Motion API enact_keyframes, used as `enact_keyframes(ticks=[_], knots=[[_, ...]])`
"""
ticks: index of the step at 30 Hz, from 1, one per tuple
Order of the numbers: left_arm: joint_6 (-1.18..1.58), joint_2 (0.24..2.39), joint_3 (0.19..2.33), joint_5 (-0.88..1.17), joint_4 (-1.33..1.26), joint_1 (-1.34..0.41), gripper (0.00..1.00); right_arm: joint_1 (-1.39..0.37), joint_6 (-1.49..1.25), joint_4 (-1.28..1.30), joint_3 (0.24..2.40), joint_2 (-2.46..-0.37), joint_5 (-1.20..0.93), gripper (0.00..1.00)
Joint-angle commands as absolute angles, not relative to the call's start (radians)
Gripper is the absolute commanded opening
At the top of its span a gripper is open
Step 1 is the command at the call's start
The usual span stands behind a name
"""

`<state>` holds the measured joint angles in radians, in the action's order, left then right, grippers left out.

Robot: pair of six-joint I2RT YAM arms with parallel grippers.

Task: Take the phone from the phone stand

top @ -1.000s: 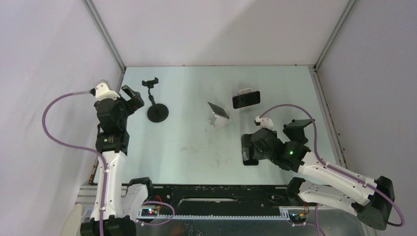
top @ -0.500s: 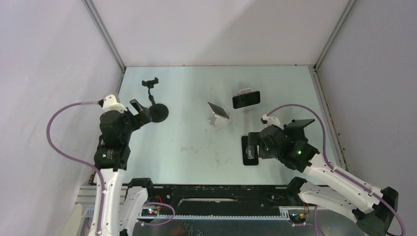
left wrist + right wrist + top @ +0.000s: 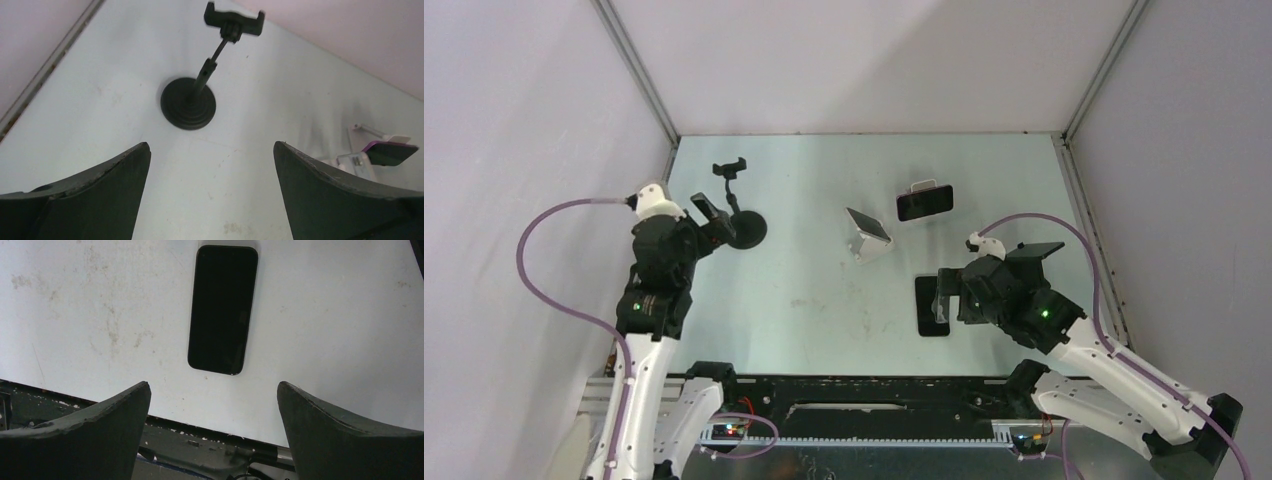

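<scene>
A black phone [image 3: 925, 312] lies flat on the table at the front right; it shows face up in the right wrist view [image 3: 223, 309]. My right gripper [image 3: 944, 296] is open and empty, just right of and above the phone, with nothing between its fingers [image 3: 214, 432]. The black phone stand [image 3: 745, 228], with a round base and a thin arm, stands at the back left, and its clamp [image 3: 234, 20] is empty. My left gripper [image 3: 712, 214] is open and empty, just left of the stand's base [image 3: 188, 102], not touching it.
A second dark phone [image 3: 924, 203] leans on a small white stand at the back middle. A silver wedge stand [image 3: 867, 236] sits beside it; it shows at the right edge of the left wrist view [image 3: 382, 152]. The table's near edge and black rail [image 3: 200, 432] lie in front of my right gripper.
My right gripper has moved slightly to the right over the flat phone, uncovering more of it. My left gripper moved to the front and right from beside the stand's arm to near its base.
</scene>
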<state>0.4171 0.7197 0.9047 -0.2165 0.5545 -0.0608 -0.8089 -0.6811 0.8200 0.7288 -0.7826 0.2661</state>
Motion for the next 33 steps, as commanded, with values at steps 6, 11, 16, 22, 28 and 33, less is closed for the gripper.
enact_keyframes(ticks=[6,11,16,22,28,33], knots=[[0.341,0.803,0.995,-0.174,0.576,-0.063,1.0,-0.756,-0.649,0.836,0.767,-0.775,0.27,0.99],[0.288,0.738,0.942,-0.088,0.483,-0.06,1.0,-0.712,-0.623,0.82,0.767,-0.755,0.235,0.99],[0.27,0.684,0.915,0.006,0.479,-0.06,1.0,-0.689,-0.613,0.816,0.767,-0.721,0.227,0.99],[0.26,0.656,0.914,0.126,0.518,-0.06,1.0,-0.683,-0.615,0.82,0.767,-0.672,0.227,0.99],[0.3,0.575,0.823,0.236,0.414,-0.058,1.0,-0.681,-0.598,0.807,0.767,-0.633,0.225,0.99],[0.316,0.608,0.799,0.337,0.391,-0.115,1.0,-0.663,-0.585,0.811,0.781,-0.608,0.232,0.99]])
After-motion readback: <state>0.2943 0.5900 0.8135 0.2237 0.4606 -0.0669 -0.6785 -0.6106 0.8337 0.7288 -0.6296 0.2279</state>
